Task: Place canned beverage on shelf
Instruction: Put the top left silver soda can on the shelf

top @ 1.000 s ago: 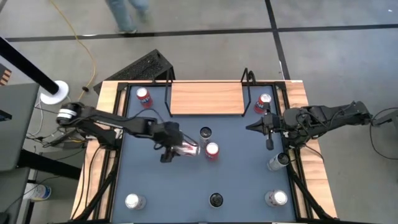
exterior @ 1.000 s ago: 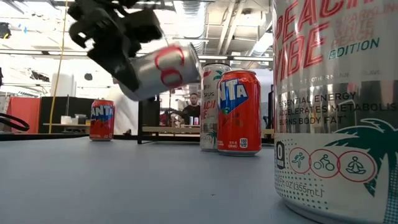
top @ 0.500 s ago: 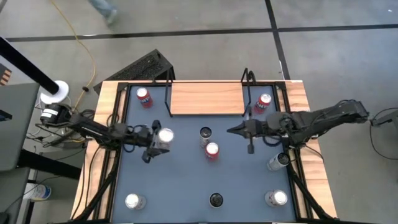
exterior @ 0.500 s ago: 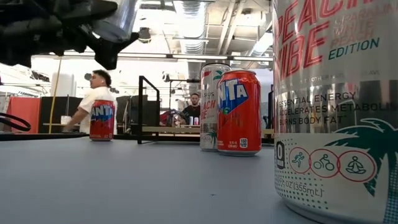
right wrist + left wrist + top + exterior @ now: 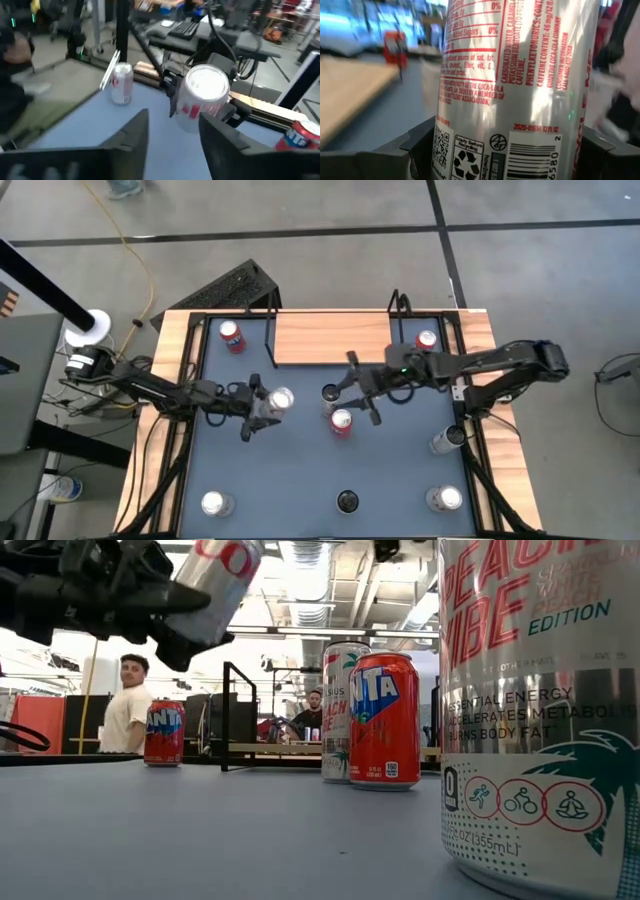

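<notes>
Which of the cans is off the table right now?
The silver can with red print, clamped in the left gripper in mid-air; every other can stands on the tabletop.

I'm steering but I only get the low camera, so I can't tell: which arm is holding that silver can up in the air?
Observer: The left gripper. Its fingers clamp the silver can on both sides.
Operator: Where's the shelf from there?
Observer: From above, the shelf sits mid-way along the far edge of the table, beyond the can and a little toward the right arm's side.
Operator: What's the other arm doing?
Observer: The right gripper reaches over the middle of the table with its fingers open, pointing at the held can.
</notes>
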Robot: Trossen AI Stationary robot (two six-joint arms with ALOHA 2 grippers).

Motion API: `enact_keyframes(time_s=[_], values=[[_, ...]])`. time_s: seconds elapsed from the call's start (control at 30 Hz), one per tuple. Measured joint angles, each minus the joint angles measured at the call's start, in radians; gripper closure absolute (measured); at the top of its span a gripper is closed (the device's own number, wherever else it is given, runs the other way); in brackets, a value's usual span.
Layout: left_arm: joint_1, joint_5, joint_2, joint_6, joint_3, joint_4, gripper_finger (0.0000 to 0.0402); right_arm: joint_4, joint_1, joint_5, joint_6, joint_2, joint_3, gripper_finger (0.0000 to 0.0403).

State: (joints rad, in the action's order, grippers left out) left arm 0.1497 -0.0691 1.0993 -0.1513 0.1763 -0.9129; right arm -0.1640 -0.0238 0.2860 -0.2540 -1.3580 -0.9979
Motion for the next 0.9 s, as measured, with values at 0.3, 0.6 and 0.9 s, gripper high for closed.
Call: enact_keyframes(time_s=[0.3, 0.6, 0.9], values=[[0.072, 0.003, 0.000, 0.042, 0.085, 0.240, 0.0111, 0.003, -0.047, 0.001, -0.041, -0.169, -0.066, 0.0090], [0.075, 0.004, 0.000, 0.033, 0.086, 0.292, 0.0111, 0.011, -0.087, -0.105, -0.135, -0.299, -0.179, 0.0060], [0.075, 0.004, 0.000, 0.031, 0.086, 0.360, 0.0111, 0.032, -0.094, -0.162, -0.200, -0.407, -0.284, 0.0060]])
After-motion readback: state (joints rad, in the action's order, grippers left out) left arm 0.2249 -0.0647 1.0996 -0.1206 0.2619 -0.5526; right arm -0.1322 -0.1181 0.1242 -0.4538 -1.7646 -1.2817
